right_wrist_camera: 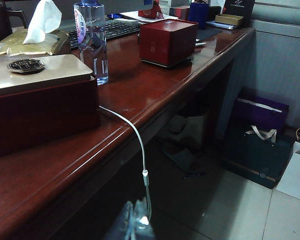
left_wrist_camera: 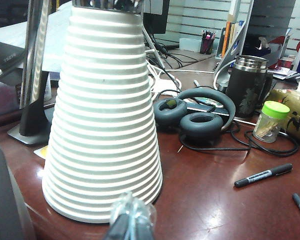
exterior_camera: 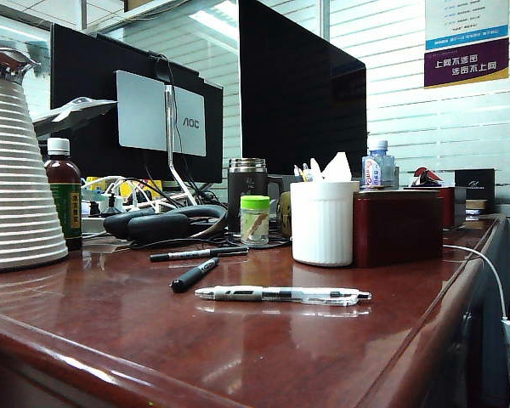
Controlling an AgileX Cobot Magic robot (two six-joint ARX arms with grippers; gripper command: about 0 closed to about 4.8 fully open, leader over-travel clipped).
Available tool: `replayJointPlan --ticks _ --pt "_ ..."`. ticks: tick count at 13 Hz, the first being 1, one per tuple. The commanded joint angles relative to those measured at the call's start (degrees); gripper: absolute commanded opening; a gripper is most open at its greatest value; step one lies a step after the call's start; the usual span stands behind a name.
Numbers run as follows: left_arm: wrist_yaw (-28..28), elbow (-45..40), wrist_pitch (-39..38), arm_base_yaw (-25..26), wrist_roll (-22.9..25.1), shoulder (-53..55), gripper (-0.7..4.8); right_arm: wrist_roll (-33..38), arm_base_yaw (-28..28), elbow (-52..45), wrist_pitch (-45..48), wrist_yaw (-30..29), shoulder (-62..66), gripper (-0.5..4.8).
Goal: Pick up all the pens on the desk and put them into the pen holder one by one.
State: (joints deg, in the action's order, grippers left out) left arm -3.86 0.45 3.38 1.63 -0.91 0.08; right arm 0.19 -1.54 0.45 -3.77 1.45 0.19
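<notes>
Three pens lie on the glossy reddish-brown desk (exterior_camera: 263, 348): a clear-and-white ballpoint (exterior_camera: 280, 295) nearest the front, a short thick black marker (exterior_camera: 193, 275) and a thin black marker (exterior_camera: 198, 253) behind it. The white ribbed pen holder (exterior_camera: 323, 223) stands upright to their right, against a dark red box (exterior_camera: 398, 226). Neither gripper shows in the exterior view. My left gripper (left_wrist_camera: 131, 220) is shut and empty, close to the base of the white cone (left_wrist_camera: 102, 115), with the thin marker (left_wrist_camera: 262, 175) far off. My right gripper (right_wrist_camera: 135, 222) is shut and empty, out past the desk's rounded edge (right_wrist_camera: 115, 145).
Headphones (left_wrist_camera: 195, 112), a steel-topped thermos mug (left_wrist_camera: 247, 85) and a green-lidded jar (left_wrist_camera: 270, 120) sit behind the pens. A water bottle (right_wrist_camera: 92, 40), a tissue box (right_wrist_camera: 30, 42) and a second red box (right_wrist_camera: 167, 40) stand further along. A white cable (right_wrist_camera: 140, 150) hangs over the desk edge.
</notes>
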Motion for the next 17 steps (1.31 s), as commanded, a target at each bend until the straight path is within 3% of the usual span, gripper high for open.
replayJointPlan --ticks 1,6,9,10,11,12,14,15,17 --pt "0.17 0.02 0.42 0.04 0.48 0.04 -0.07 0.20 0.09 -0.17 1.03 -0.09 -0.04 -0.01" --pt "-0.02 0.09 0.66 0.02 -0.07 0.04 -0.06 0.92 0.13 0.72 2.29 -0.59 -0.04 -0.01" --pt "-0.50 1.68 3.39 0.02 -8.85 0.04 -0.05 1.14 0.11 10.58 -0.74 -1.81 -0.04 0.03" --pt "-1.11 3.17 3.15 0.02 -10.40 0.04 0.33 -0.50 0.11 14.86 -3.63 -1.95 -0.04 0.67" --pt "-3.19 5.09 1.95 0.02 -10.47 0.04 1.75 -2.27 0.11 18.91 -5.97 -3.87 -0.04 1.84" --pt "-6.43 8.07 -0.94 0.02 -10.51 0.04 3.07 -3.41 0.11 22.01 -6.91 -5.79 -0.04 2.17" --pt "-11.32 14.88 -8.59 0.02 -13.09 0.04 3.67 -3.41 0.11 26.45 -7.80 -10.64 0.96 2.29" --pt "-12.98 23.54 -18.51 0.02 -13.05 0.07 4.19 -6.51 0.13 31.69 -9.07 -11.91 6.73 2.75" --pt "-16.24 27.45 -18.71 -0.09 -13.07 1.84 4.36 -6.16 0.04 35.17 -11.28 -11.98 14.86 2.74"
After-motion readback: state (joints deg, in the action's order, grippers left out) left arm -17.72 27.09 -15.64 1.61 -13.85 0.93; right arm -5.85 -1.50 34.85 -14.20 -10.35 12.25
